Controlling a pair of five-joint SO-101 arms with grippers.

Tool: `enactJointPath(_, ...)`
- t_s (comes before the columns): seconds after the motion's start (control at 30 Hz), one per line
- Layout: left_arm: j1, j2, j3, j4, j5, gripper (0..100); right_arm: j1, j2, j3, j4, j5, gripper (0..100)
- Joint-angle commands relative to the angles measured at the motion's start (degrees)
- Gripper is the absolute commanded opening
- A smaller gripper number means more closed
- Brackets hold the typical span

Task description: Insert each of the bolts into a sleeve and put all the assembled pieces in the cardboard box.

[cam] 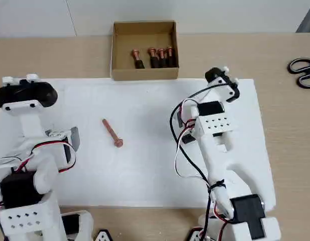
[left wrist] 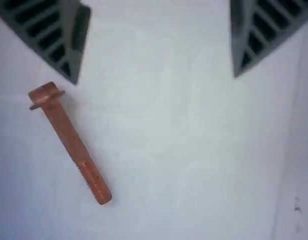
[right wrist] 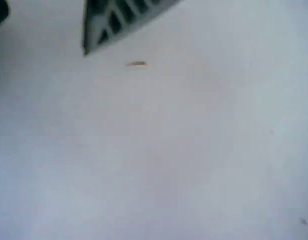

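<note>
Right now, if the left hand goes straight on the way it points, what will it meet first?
Most likely the bare white sheet: the open left hand points down at it. The bolt lies off-centre, close to one fingertip, which might touch it first; depth is unclear.

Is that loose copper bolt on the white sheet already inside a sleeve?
No, it is bare. The bolt lies flat, its whole shank and threads showing, with nothing around it.

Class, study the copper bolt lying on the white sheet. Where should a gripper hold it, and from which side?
Probably best to grip the bolt mid-shank, coming straight down from above, jaws closing across its width. It lies flat on the white sheet, bare either side of the straight shank; the flanged head is wider.
</note>
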Motion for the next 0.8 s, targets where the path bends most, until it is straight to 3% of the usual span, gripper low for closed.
enactJointPath(0.0, 0.0, -0.53, -0.22, 0.09, -0.09, 19, -0.4, -0.22, 2.11, -3.91, -0.44, 27.8)
enactJointPath(0.27, 0.0, -0.53, -0.22, 0.09, -0.09, 19, -0.4, -0.13, 3.87, -4.88, -0.44, 26.9)
enactJointPath(0.53, -0.09, -0.53, -0.22, 0.09, -0.09, 19, -0.4, 0.04, 4.31, -5.23, 0.0, 6.6)
enactJointPath(0.77, -0.18, -0.53, 0.75, 0.09, -0.09, 19, 0.04, 3.3, 4.04, -5.23, 0.09, 8.4)
